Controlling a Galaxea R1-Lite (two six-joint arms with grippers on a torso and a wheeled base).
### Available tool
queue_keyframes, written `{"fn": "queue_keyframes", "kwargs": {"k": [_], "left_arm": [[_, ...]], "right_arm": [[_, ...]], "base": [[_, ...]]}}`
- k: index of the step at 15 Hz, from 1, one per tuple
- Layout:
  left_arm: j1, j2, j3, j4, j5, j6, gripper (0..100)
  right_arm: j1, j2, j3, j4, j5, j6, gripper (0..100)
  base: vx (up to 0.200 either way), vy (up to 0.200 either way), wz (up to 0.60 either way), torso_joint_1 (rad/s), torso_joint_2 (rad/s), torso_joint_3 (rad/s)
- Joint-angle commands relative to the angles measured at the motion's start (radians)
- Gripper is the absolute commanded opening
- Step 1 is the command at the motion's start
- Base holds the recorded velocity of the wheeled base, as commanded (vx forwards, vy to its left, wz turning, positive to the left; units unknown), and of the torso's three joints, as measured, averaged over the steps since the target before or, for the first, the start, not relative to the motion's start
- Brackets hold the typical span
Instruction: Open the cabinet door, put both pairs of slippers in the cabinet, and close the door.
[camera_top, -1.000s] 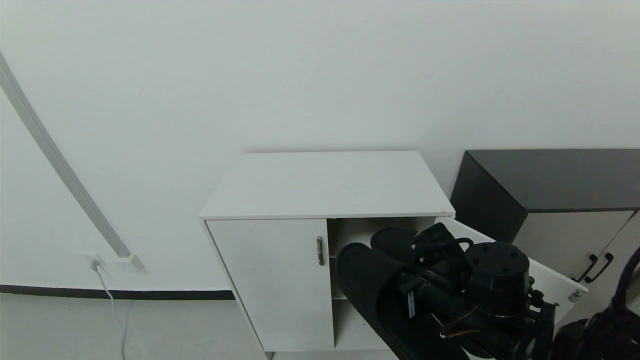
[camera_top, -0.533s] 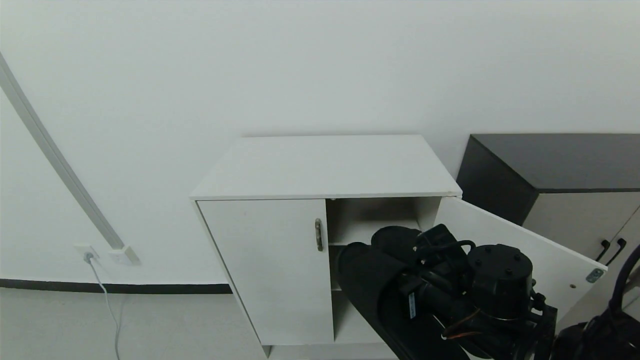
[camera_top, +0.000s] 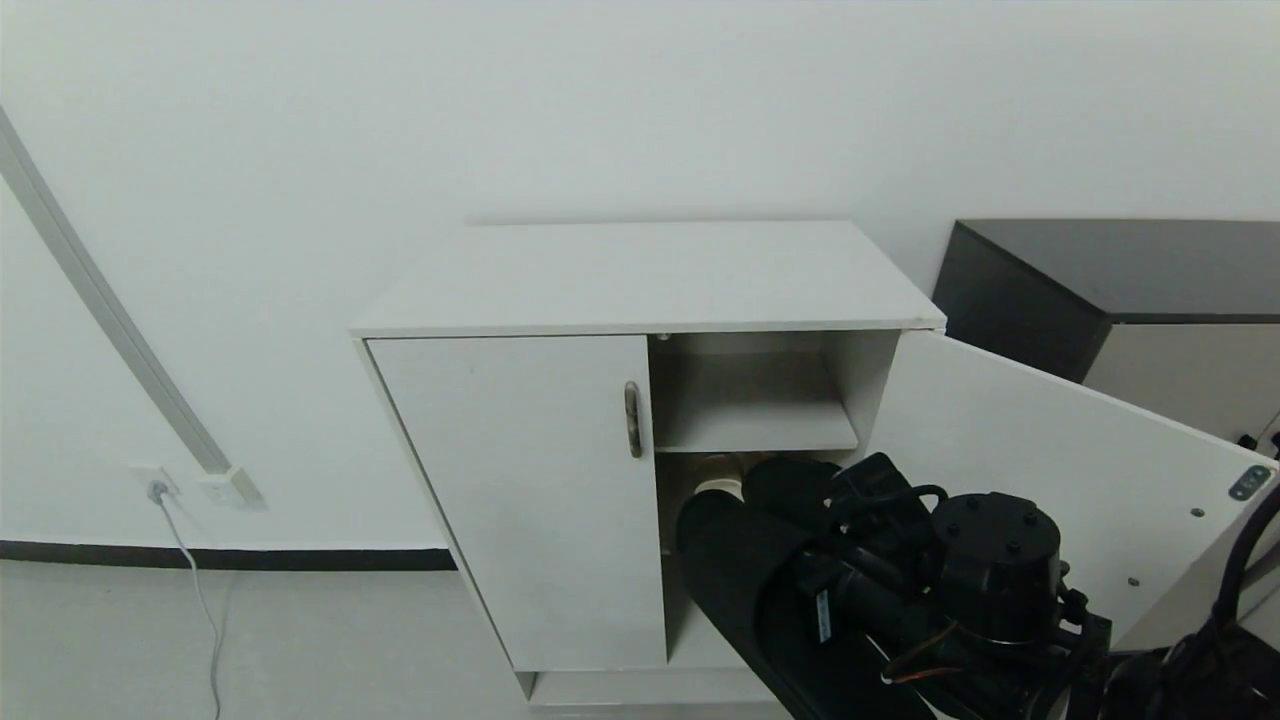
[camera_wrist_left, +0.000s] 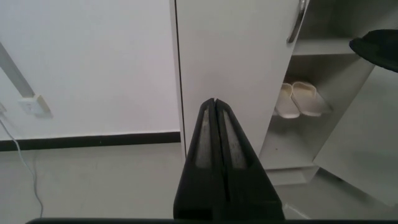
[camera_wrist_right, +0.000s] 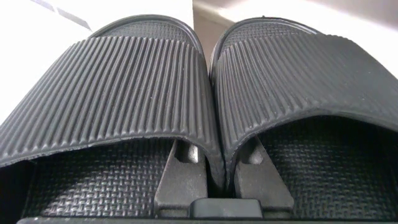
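Observation:
The white cabinet (camera_top: 650, 270) has its left door (camera_top: 520, 480) closed and its right door (camera_top: 1050, 480) swung open. A pair of black ribbed slippers (camera_top: 740, 560) (camera_wrist_right: 124, 81) hangs side by side in front of the open half, below the upper shelf (camera_top: 750, 430). My right gripper (camera_wrist_right: 219, 154) is shut on the slippers' adjoining inner walls. A beige pair (camera_wrist_left: 301, 99) (camera_top: 715, 487) lies on a lower shelf inside. My left gripper (camera_wrist_left: 214, 109) is shut on nothing, in front of the closed door, well above the floor.
A dark cabinet (camera_top: 1120, 270) stands behind the open door. A wall socket with a cable (camera_top: 160, 492) and slanted trunking (camera_top: 100, 300) are on the wall to the left. Bare floor (camera_top: 250, 640) lies before the cabinet's left side.
The camera has sunk, so the cabinet sits higher in the picture and more of its inside shows. The black slippers, level with the top compartment before, are now below the upper shelf.

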Motion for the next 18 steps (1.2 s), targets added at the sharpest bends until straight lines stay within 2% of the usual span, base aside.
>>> {"fn": "queue_keyframes", "kwargs": {"k": [1,11,18], "left_arm": [[0.000,0.000,0.000,0.000,0.000,0.000,0],[0.000,0.001,0.000,0.000,0.000,0.000,0],[0.000,0.000,0.000,0.000,0.003,-0.002,0]], "right_arm": [[0.003,-0.001,0.000,0.000,-0.002,-0.001,0],[0.012,0.004,0.014,-0.016,-0.005,-0.014,0],[0.026,0.030,0.015,-0.039,-0.007,-0.014,0]], "base": [[0.000,0.000,0.00,-0.183,0.51,0.320],[0.000,0.000,0.00,-0.137,0.47,0.334],[0.000,0.000,0.00,-0.039,0.42,0.367]]}}
